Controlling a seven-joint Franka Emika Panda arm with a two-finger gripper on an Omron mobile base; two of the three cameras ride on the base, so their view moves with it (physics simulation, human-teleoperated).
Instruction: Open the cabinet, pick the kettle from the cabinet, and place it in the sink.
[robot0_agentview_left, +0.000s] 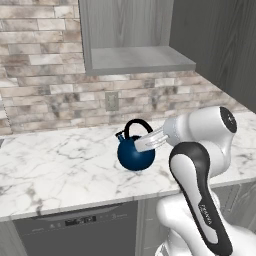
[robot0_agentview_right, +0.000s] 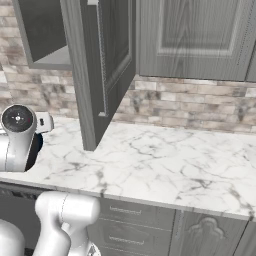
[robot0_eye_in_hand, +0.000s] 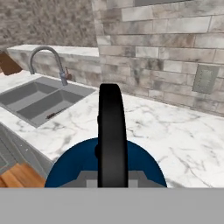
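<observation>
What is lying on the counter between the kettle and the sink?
Nothing stands there. In the hand view, bare white marble counter runs from the kettle, held by its handle in the tool, to the sink and its faucet.

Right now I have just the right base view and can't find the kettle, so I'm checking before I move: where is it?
Observer: The kettle is out of the cabinet, low over the counter.
Operator: Is it gripped?
Observer: Yes, the jaws are shut on its black handle.
Operator: And the sink?
Observer: In the hand view the sink lies beyond the kettle, toward that picture's left; the kettle is not in it yet.
</observation>
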